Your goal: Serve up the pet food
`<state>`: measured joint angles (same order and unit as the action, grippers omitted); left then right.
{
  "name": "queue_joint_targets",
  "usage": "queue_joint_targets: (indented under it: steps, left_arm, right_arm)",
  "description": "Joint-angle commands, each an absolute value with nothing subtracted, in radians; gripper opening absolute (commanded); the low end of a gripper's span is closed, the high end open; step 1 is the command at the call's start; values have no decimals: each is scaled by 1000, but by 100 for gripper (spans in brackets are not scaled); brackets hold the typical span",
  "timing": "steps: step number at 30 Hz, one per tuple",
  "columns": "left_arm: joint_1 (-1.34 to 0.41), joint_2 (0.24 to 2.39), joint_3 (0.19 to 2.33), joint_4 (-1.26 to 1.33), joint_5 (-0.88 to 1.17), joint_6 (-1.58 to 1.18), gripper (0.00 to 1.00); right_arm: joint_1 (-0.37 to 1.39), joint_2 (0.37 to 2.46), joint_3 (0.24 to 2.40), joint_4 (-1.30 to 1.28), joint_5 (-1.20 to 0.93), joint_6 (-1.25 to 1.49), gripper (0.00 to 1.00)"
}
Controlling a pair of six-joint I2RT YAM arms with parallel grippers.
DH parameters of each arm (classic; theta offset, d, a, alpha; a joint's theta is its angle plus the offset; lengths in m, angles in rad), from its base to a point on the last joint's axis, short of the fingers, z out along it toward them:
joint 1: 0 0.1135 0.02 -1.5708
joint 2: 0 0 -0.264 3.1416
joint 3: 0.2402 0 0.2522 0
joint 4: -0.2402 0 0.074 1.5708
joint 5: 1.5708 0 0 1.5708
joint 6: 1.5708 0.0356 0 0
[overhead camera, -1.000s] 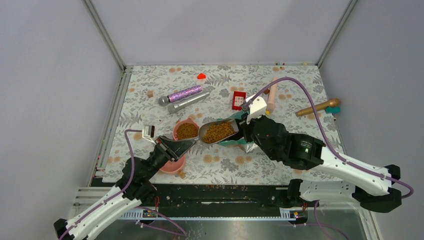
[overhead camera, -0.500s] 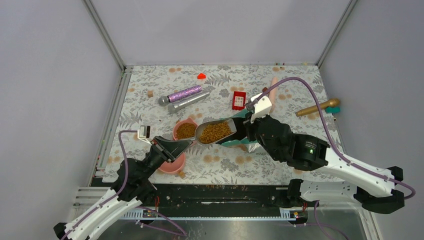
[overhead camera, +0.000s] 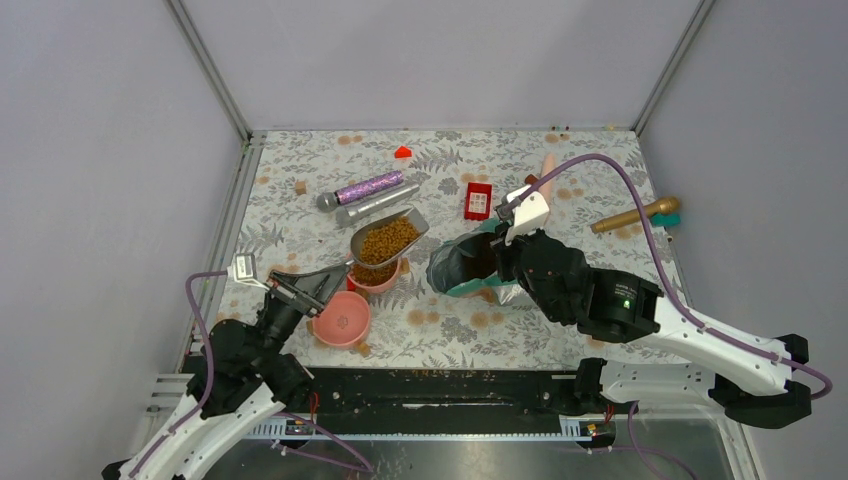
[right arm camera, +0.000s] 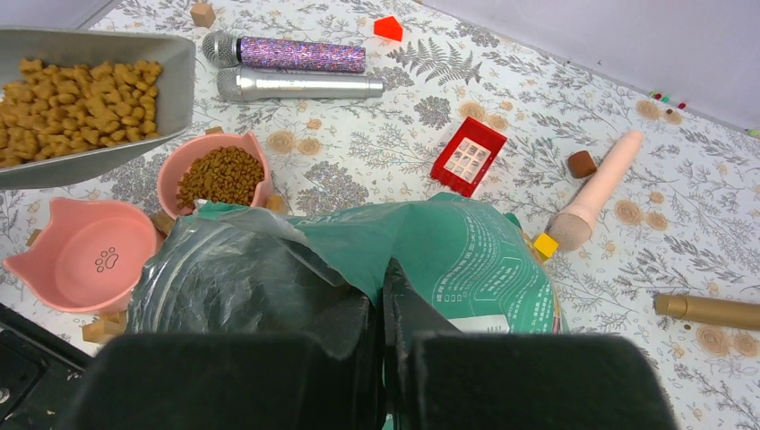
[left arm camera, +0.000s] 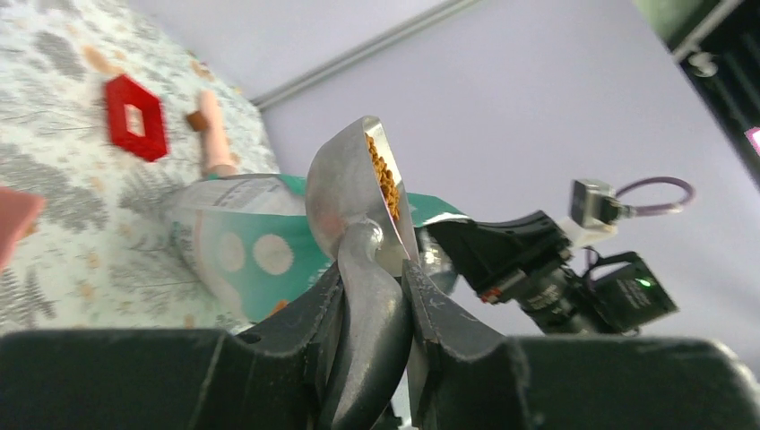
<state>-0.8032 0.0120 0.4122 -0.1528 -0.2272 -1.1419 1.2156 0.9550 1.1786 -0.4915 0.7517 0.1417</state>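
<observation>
My left gripper (overhead camera: pixel 322 280) is shut on the handle of a silver scoop (overhead camera: pixel 388 238) filled with brown kibble (overhead camera: pixel 390 238). The scoop hangs over a small pink bowl (overhead camera: pixel 380 280) that holds kibble, clearer in the right wrist view (right arm camera: pixel 220 175). In the left wrist view the fingers (left arm camera: pixel 314 313) clamp the scoop handle (left arm camera: pixel 372 296). An empty pink cat-shaped bowl (overhead camera: pixel 340 318) sits just in front. My right gripper (overhead camera: pixel 497 255) is shut on the edge of the open teal-green and silver pouch (overhead camera: pixel 465 268), holding its mouth up (right arm camera: pixel 466 260).
A purple glitter microphone (overhead camera: pixel 365 188) and a silver one (overhead camera: pixel 380 203) lie behind the bowls. A red block (overhead camera: pixel 478 200), a peach toy microphone (overhead camera: pixel 543 175), a gold one (overhead camera: pixel 635 215) and small loose blocks (overhead camera: pixel 403 152) lie on the floral mat.
The left arm drew the loaded scoop out of the pouch mouth and swung it left and back, over the small bowl. The right gripper kept hold of the pouch.
</observation>
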Motion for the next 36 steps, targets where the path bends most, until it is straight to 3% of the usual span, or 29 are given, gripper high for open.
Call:
queue_joint_targets:
  steps: [1,20,36]
  left_arm:
    - [-801,-188,515,-341,-338,-1107,0]
    - [-801,-190,728,-794,-519,-1050,0]
    - [-801,-191,837,-969,-522,-1039,0]
  right_arm:
    - [1225,912,1224,-330,814,124,0]
    - [1224,936,1233,-329,834,107,0]
    - [1224,939,1234,-330,848,109,0]
